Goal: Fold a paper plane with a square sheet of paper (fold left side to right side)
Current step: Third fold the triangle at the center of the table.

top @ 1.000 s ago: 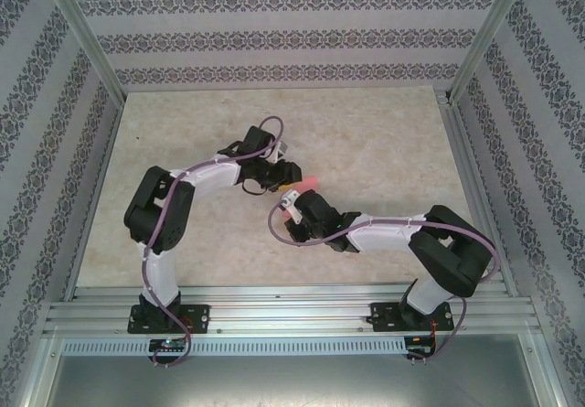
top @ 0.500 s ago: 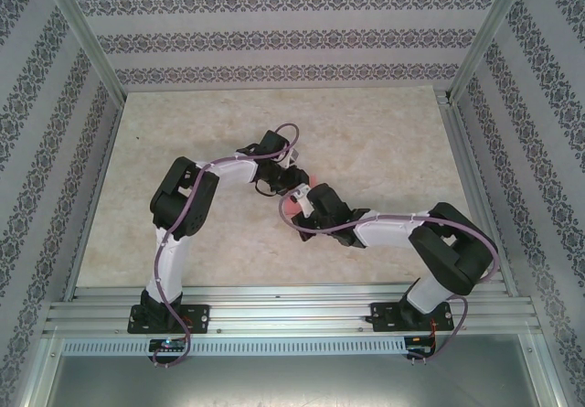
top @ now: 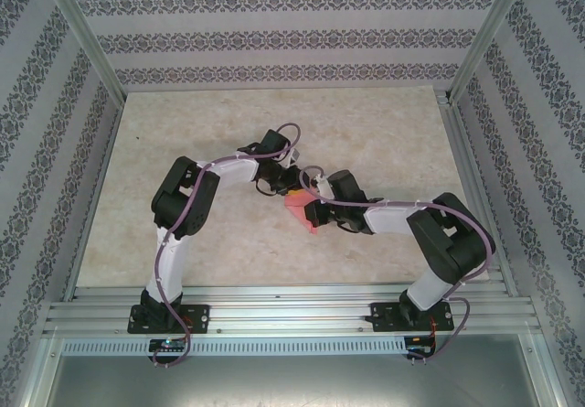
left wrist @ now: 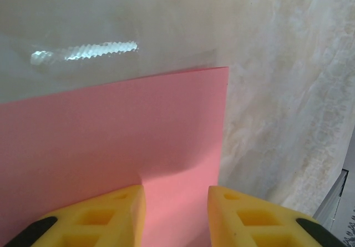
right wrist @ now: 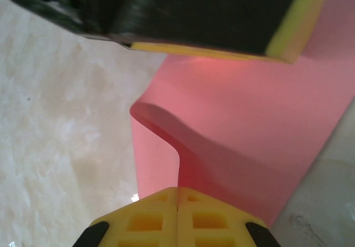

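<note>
square sheet of paper (top: 303, 213) gripped at one edge and buckled between two arms

seen from above, the salmon-pink sheet lies near the middle of the pale marbled bench (top: 183, 142), where the two arms meet. the right fingers (right wrist: 147, 219) are pressed together with no gap, gripping one edge of the sheet. from there the paper rises and bends in a soft s-curve, partly lifted off the bench. the left fingers (left wrist: 119, 208) stand apart, holding nothing, with flat pink paper showing in the gap between them and a straight corner of the sheet against bare bench beyond. in the right wrist view, one left finger crosses just above the sheet's far side.
</note>
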